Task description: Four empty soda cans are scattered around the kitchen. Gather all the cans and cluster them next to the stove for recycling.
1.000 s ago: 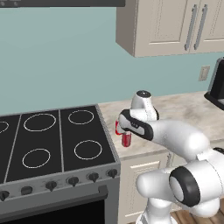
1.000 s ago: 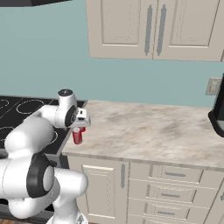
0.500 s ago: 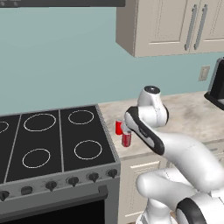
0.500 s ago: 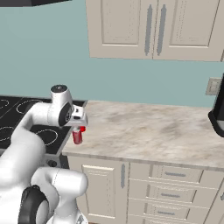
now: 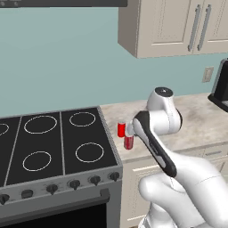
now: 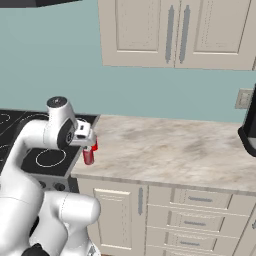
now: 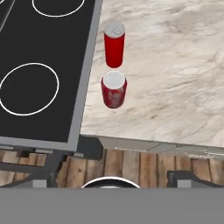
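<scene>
Stove point(image 5: 53, 147): grey-steel range with a black cooktop and white burner rings, filling the lower left of the left base view; a row of dark knobs runs along its front edge. In the hand view its cooktop takes the upper left.
Counter point(image 6: 180, 150): beige marbled top spanning the centre and right of the right base view, butted against the stove's right side; cream drawers sit beneath it.
Upper cabinets point(image 6: 175, 32): cream doors with grey handles, top of the right base view, against the teal wall.
Arm point(image 5: 153, 138): white, with dark joints, rising from the lower right of the left base view and bending over the counter's front edge near the stove.
Gripper point(image 6: 86, 135): at centre left of the right base view, above the cans; jaws spread wide, holding nothing.
Far soda can point(image 7: 114, 44): red, upright on the counter, upper centre of the hand view, just beside the stove's steel edge.
Near soda can point(image 7: 114, 89): red, upright, pale top showing, directly below the far can in the hand view; the two stand close together but apart, near the counter's front edge.
</scene>
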### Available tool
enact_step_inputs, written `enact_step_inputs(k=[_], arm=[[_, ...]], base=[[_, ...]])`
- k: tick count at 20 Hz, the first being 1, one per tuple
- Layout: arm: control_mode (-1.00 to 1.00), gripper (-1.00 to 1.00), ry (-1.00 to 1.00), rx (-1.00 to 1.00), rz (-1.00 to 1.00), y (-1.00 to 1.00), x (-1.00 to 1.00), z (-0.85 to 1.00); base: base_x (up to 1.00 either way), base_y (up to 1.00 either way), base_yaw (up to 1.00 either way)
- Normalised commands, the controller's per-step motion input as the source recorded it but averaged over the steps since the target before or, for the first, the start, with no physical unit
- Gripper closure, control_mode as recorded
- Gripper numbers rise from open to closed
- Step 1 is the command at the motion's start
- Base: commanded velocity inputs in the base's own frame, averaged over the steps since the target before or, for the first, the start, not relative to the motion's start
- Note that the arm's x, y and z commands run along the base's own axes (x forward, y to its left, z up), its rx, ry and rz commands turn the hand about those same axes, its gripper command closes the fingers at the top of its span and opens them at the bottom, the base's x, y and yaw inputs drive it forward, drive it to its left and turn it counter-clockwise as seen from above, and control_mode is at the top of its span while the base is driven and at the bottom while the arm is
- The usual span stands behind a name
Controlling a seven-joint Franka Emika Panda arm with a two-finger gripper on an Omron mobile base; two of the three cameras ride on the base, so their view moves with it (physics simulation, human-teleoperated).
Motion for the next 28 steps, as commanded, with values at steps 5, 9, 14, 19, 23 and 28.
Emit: enact_step_inputs(k=[5,9,14,19,23,28], arm=[[-1.00,-1.00,-0.07,0.00,0.00,-0.05,-0.30,0.22],[-1.00,-1.00,-0.05,0.00,0.00,-0.02,-0.22,0.21],[-1.00,-1.00,-0.05,0.00,0.00,-0.05,-0.24,0.23],[1.00,-1.00,-0.02,0.00,0.00,-0.02,-0.08,0.09],[1.00,-1.00,0.00,0.00,0.00,0.00,0.00,0.00],[1.00,-1.00,0.00,0.00,0.00,0.00,0.00,0.00]], base=[[0.00,0.00,0.00],[0.00,0.00,0.00],[0.00,0.00,0.00],[-0.01,-0.01,0.00],[-0.24,-0.11,-0.02],[-0.60,-0.45,-0.16]])
